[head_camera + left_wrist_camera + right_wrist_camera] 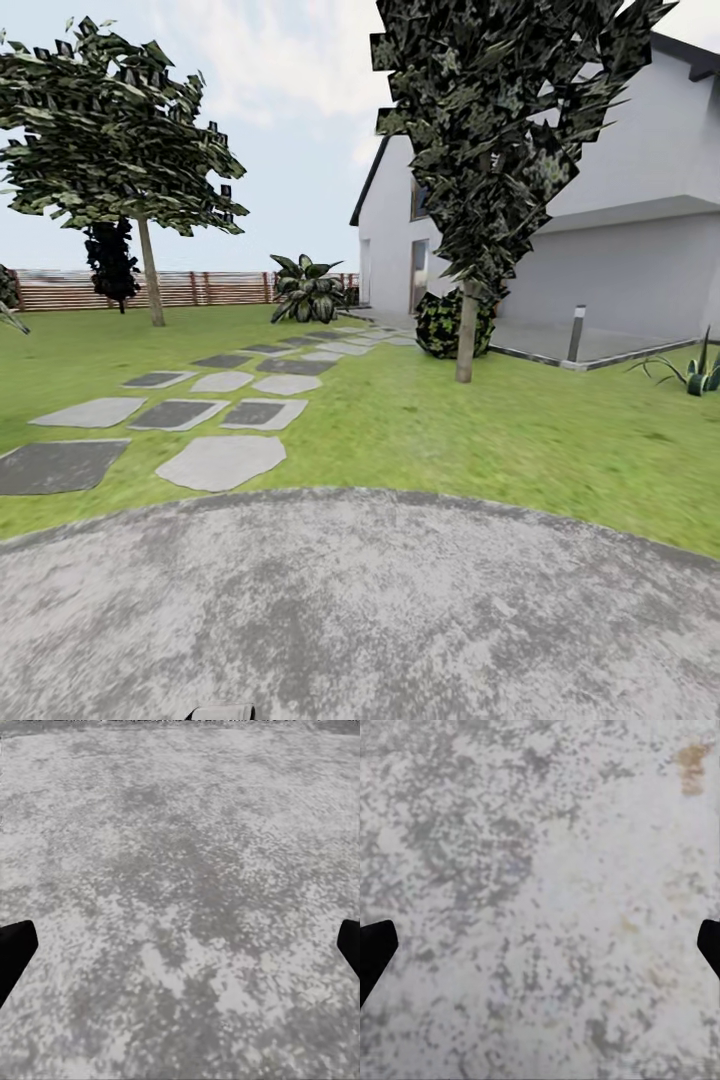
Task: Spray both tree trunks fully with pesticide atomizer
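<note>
Both claws, left (180, 945) and right (540, 945), spread wide and empty above grey paving (360, 610); advance steadily onto the lawn (450, 440) beyond it, scanning for the atomizer.

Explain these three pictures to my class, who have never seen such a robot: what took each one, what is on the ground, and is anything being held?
These are simulator renders from a wheeled robot with two arms. The head camera looks across a grey paved circle to a lawn, stepping stones, trees, a wooden fence and a white house. The other two come from cameras on each arm, aimed down at mottled grey paving. The black tips at their edges belong to the left end effector and right end effector. Both are open, holding nothing.
</note>
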`<state>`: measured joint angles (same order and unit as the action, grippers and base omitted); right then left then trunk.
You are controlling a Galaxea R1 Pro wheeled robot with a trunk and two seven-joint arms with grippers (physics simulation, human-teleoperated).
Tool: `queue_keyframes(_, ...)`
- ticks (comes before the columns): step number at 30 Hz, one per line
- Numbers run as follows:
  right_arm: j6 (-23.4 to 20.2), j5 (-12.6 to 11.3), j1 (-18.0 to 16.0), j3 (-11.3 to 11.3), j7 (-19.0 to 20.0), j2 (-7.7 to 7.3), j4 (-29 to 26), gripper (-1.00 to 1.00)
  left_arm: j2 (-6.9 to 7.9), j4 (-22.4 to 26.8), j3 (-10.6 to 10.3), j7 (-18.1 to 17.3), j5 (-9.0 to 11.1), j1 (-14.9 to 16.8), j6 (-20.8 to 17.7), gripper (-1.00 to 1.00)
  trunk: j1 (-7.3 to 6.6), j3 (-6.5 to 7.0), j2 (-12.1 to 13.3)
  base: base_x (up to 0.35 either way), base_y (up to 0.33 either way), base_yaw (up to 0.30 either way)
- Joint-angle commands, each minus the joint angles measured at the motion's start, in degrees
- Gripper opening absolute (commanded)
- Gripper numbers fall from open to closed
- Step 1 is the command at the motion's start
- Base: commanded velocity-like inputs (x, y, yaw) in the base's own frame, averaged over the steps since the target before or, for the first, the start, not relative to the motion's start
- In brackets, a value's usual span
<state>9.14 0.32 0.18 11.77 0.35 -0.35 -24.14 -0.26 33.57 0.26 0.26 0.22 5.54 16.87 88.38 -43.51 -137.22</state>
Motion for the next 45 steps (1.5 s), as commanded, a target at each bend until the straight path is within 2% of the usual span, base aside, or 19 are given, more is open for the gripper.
queue_keyframes(1, 0.0, 0.0, 0.0, 0.0, 0.0, 0.00, 0.1, 1.00, 0.00, 0.0, 0.0, 0.0, 0.0, 0.0, 0.0, 1.00, 0.00, 0.00, 0.0, 0.284, 0.210, -0.006)
queue_keyframes(13, 0.9, -0.5, 0.0, 0.4, 0.0, 0.01, -0.2, 1.00, 0.00, 0.0, 0.0, 0.0, 0.0, 0.0, 0.0, 1.00, 0.00, 0.01, 0.0, 0.284, 0.210, -0.018)
queue_keyframes(45, 0.9, -0.5, 0.0, 0.4, 0.1, 0.02, 0.0, 1.00, 0.00, 0.0, 0.0, 0.0, 0.0, 0.0, 0.0, 1.00, 0.00, 0.62, 0.0, 0.270, 0.203, -0.251)
